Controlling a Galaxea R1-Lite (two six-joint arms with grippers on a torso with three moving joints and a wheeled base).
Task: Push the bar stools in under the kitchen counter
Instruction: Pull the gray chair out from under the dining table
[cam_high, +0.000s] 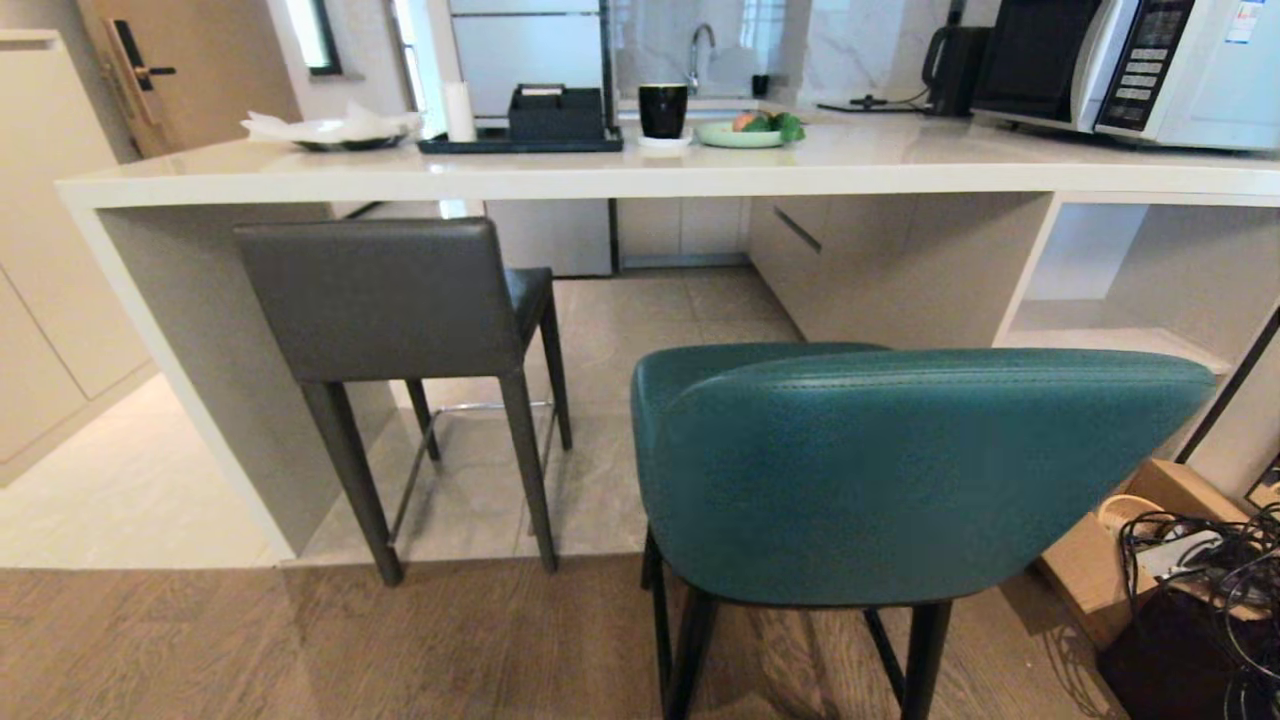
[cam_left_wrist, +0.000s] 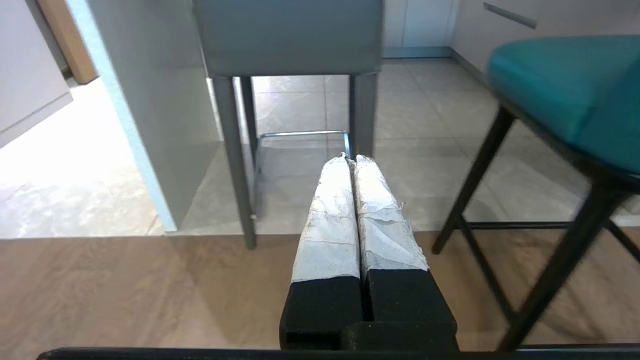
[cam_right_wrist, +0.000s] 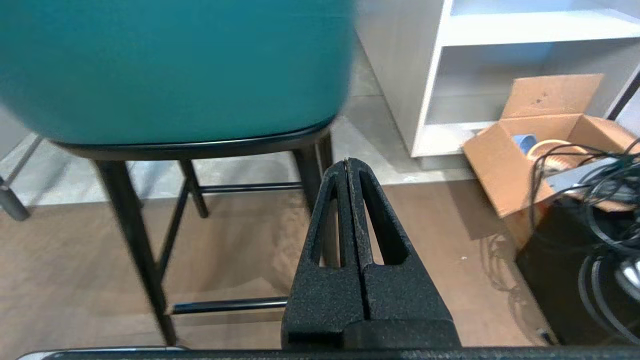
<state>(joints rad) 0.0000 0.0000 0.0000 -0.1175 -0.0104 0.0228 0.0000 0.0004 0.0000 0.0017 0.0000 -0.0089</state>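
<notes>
The grey bar stool stands at the left, its seat partly under the white kitchen counter, beside the end panel. The teal bar stool stands nearer to me on the wood floor, clear of the counter. Neither arm shows in the head view. My left gripper is shut and empty, low above the floor, pointing at the grey stool legs with the teal stool to one side. My right gripper is shut and empty, just behind the teal stool near a black leg.
A cardboard box and a tangle of black cables lie on the floor at the right, near an open white shelf unit. On the countertop stand a microwave, a black cup, a fruit plate and a tray.
</notes>
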